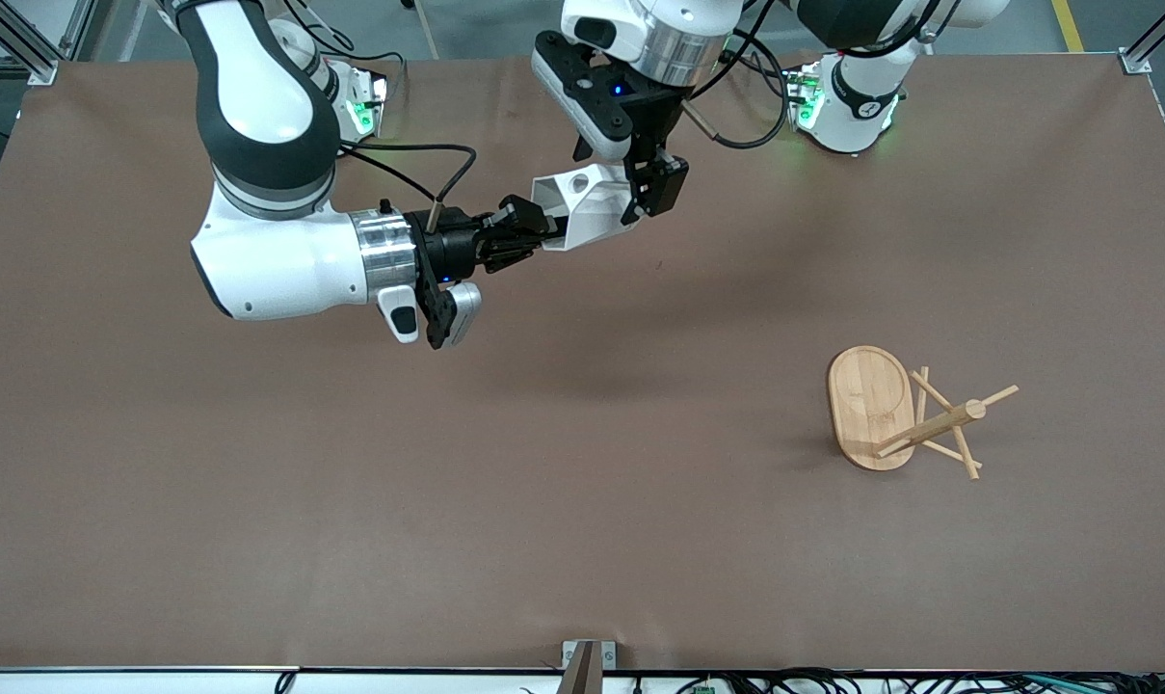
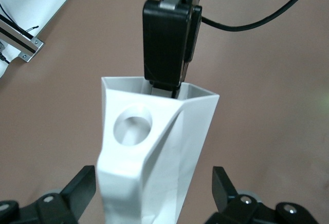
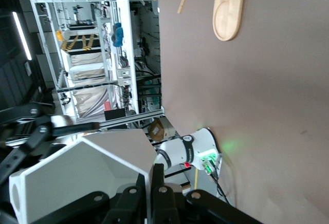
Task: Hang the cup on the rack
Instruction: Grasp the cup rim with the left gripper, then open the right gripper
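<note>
Item: cup point(image 1: 582, 204), mid-air over the table's middle, rim pinched by my right gripper point(image 1: 543, 236), left gripper point(image 1: 651, 193) spread around its base; rack point(image 1: 905, 414) stands toward the left arm's end; I'd close before releasing.

1. My desk point(image 1: 582, 501) is a wide brown surface, plain and matte, with metal brackets at its corners.
2. The rack point(image 1: 890, 410) stands directly on it, toward my left arm's end.
3. The rack's oval bamboo base lies flat on the desk, its central post rising with thin pegs crossing it.
4. My two arm bases stand along the desk's edge.
</note>
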Available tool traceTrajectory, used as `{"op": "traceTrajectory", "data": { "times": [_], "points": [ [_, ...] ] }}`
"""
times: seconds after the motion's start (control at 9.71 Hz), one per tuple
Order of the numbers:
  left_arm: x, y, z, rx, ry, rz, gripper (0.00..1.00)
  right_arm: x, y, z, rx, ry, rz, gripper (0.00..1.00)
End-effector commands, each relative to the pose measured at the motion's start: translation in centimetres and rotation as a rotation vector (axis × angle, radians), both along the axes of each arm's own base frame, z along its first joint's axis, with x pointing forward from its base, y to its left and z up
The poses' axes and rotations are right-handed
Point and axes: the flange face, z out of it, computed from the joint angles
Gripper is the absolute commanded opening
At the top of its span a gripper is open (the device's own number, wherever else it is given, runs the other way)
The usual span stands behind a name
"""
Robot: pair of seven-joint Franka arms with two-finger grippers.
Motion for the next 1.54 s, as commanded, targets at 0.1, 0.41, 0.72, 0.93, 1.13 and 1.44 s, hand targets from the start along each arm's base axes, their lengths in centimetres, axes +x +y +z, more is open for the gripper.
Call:
{"op": "traceTrajectory", "data": {
  "times": [0.1,0.41,0.72,0.93,1.13,1.44],
  "points": [
    [0.5,-0.2,-2.6,0.032,0.024,-0.039,0.78,0.4,0.3,1.8,0.048,-0.004,-0.012,0.02],
    [1.2,0.5,-2.1,0.029,0.016,-0.03,0.1,0.2,0.4,2.1,0.05,-0.01,-0.01,0.02],
    [3.5,3.0,-1.9,0.034,0.009,0.045,0.05,0.2,0.4,2.3,0.049,-0.01,-0.009,0.08],
    [6.0,6.8,-1.6,0.046,0.015,0.118,0.01,0.4,0.4,2.9,0.051,-0.01,-0.013,1.0],
    [7.2,9.3,-1.7,0.068,0.038,0.162,0.01,0.9,-0.5,3.1,0.04,-0.028,-0.022,1.0],
    [9.4,13.3,-2.8,0.084,0.1,0.331,0.01,3.1,-5.4,1.6,-0.151,-0.117,-0.069,1.0]
  ]
}}
